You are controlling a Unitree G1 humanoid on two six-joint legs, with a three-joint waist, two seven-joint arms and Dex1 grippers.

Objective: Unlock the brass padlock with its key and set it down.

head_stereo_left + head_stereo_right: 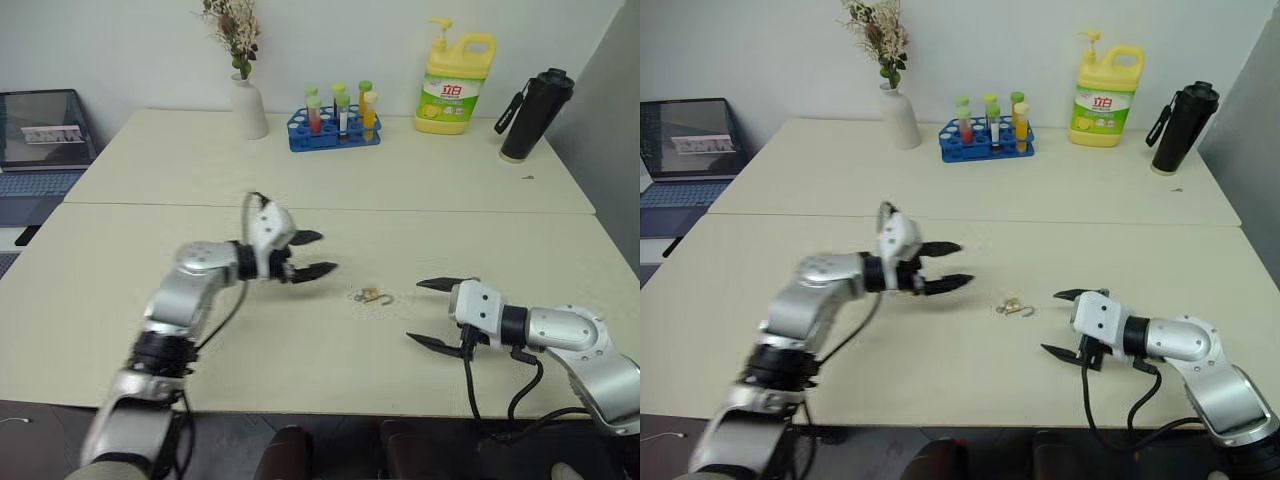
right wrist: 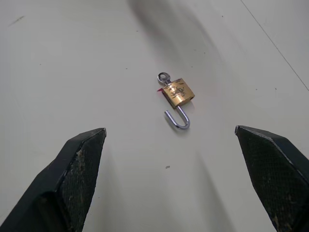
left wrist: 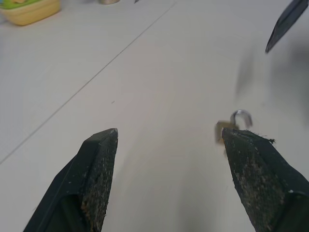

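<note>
"Both grippers are empty, then? Where is the brass padlock (image 2: pixel 178 93)?"

"Lying flat on the table (image 1: pixel 300 370), between the two arms and touching neither. From the right wrist view its shackle (image 2: pixel 178 119) hangs out of the body as an open hook, and the key (image 2: pixel 163 77) sits in the opposite end. I judge it unlocked and set down."

"How do the fingers stand?"

"The left gripper (image 1: pixel 310 254) is partly open, raised above the table off to the padlock's left. The right gripper (image 1: pixel 440 313) is spread wide, low over the table just to the right, pointed at the lock."

"So what does doing this step well ask for?"

"Clean withdrawal, I think. Draw each arm back along its own line, jaws kept apart, fingertips lifted before any sideways swing, so nothing nudges the lock or flicks the key. The right one sits nearest, so it wants the most care."
</note>
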